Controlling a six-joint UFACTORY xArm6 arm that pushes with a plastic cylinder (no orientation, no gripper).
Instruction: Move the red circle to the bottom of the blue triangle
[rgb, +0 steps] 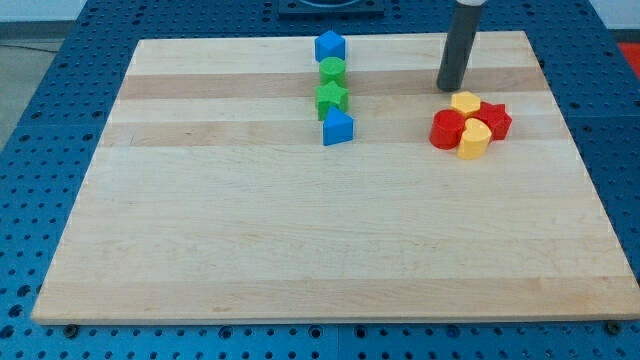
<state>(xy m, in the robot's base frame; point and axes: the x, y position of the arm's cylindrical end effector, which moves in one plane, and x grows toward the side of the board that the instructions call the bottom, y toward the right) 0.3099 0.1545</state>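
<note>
The red circle (447, 128) lies at the view's right, at the left end of a tight cluster with a yellow hexagon (465, 101), a red star (494, 119) and a yellow block (474, 140). The blue triangle (338, 127) is the bottom piece of a vertical row near the view's top centre, well left of the red circle. My tip (450, 88) stands just above the cluster, close to the yellow hexagon's upper left, apart from the red circle.
Above the blue triangle the row holds a green star (332, 97), a green block (332, 71) and a blue block (330, 46). All sit on a wooden board (300, 230) over a blue perforated table.
</note>
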